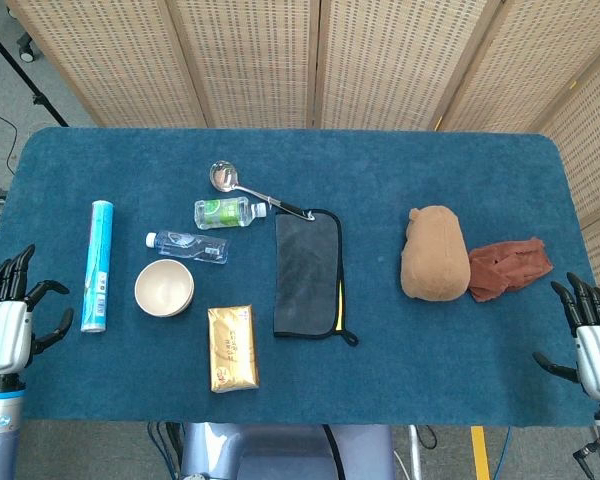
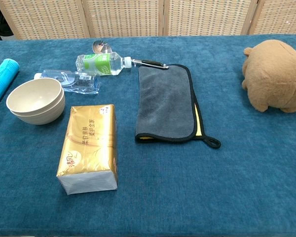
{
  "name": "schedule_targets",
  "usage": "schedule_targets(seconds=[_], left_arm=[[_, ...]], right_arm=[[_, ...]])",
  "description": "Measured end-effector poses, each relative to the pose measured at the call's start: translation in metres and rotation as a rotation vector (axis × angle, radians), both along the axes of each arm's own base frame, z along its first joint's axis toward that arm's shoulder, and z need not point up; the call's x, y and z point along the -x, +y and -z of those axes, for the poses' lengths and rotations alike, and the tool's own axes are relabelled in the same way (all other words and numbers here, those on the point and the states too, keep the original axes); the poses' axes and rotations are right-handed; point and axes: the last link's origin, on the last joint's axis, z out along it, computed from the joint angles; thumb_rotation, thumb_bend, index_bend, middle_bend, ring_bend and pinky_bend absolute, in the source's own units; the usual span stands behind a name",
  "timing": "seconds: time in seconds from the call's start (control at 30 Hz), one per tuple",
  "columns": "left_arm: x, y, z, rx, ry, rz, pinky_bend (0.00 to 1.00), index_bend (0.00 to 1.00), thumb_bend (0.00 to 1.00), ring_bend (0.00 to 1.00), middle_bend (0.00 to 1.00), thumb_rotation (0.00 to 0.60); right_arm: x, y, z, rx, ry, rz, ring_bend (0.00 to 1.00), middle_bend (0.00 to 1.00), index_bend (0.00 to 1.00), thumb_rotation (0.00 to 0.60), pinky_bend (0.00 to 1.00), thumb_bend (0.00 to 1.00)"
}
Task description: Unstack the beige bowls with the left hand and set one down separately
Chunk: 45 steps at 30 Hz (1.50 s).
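My left hand [image 1: 8,325] hovers off the table's left edge, fingers spread apart and holding nothing. My right hand [image 1: 592,345] sits at the right edge the same way, fingers apart and empty. The 2 stacked beige bowls [image 1: 164,288] stand nested and upright on the blue tablecloth [image 1: 380,190], well apart from my left hand, with the light-blue roll [image 1: 98,265] lying between us. Just behind the bowls lies a clear water bottle [image 1: 187,246] on its side, and beyond it a green-labelled bottle [image 1: 223,212] beside a metal ladle [image 1: 242,186]. A gold tissue pack [image 1: 232,347] rests near the bowls' right front. The grey cloth [image 1: 307,274] lies mid-table; a brown plush toy [image 1: 434,254] touches a rust-coloured cloth [image 1: 508,266] further right.
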Motion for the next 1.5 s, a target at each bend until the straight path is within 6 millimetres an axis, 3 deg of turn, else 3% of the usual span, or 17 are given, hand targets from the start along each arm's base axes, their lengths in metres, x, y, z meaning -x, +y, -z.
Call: schedule_targets(seconds=[1.17, 1.37, 1.5], left_arm=[[-0.003, 0.003, 0.010, 0.080, -0.012, -0.019, 0.00, 0.49, 0.33, 0.00, 0.04, 0.600], [-0.003, 0.020, 0.013, 0.199, 0.010, -0.068, 0.00, 0.48, 0.33, 0.00, 0.04, 0.600], [-0.012, 0.045, 0.007, 0.240, 0.087, -0.076, 0.00, 0.47, 0.33, 0.00, 0.03, 0.600]], right_arm=[[-0.001, 0.004, 0.005, -0.029, 0.002, 0.006, 0.00, 0.00, 0.08, 0.600, 0.05, 0.10], [-0.002, 0.003, 0.007, -0.040, 0.002, 0.005, 0.00, 0.00, 0.08, 0.600, 0.05, 0.10], [-0.002, 0.002, 0.009, -0.046, 0.006, 0.004, 0.00, 0.00, 0.08, 0.600, 0.05, 0.10]])
